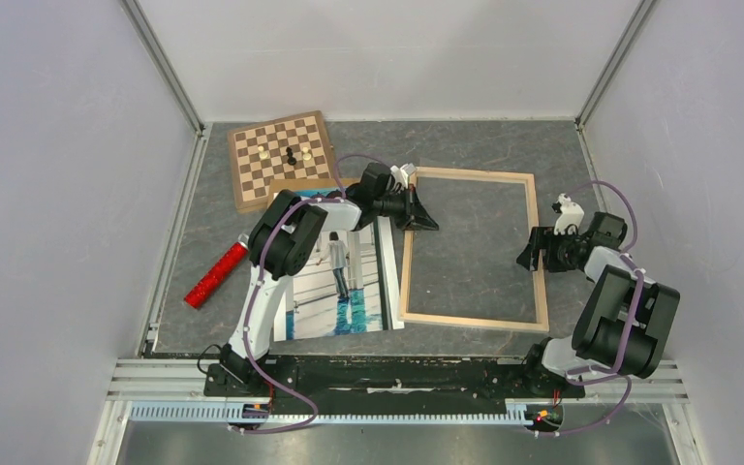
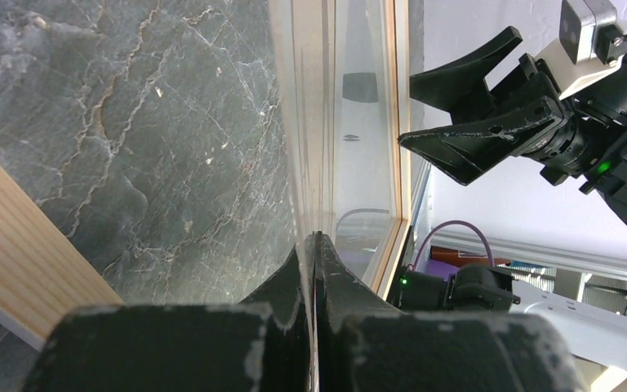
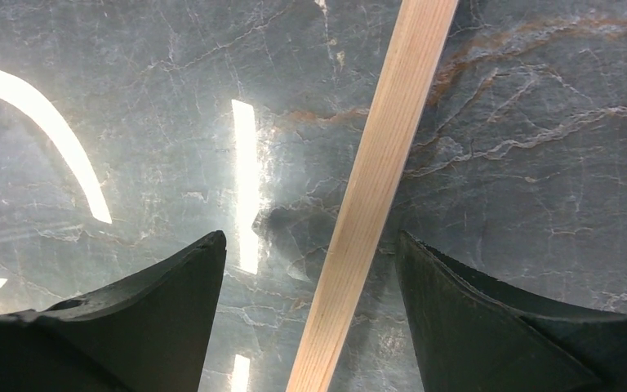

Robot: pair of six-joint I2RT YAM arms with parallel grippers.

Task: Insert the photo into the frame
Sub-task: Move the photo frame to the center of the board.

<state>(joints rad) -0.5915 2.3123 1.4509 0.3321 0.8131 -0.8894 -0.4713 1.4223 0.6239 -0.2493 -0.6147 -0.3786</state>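
The photo (image 1: 349,281) lies face up just left of the frame (image 1: 472,321) (half under the left arm (image 1: 286,242)), the left gripper (image 1: 418,215) pinched together at its left bar, the right gripper (image 3: 310,238) gaping astride its right.

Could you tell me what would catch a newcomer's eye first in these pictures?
The big wooden frame lies right of centre, the open right gripper straddling its right bar. The left gripper, shut on a clear pane, sits at its far-left corner; the photo lies left.
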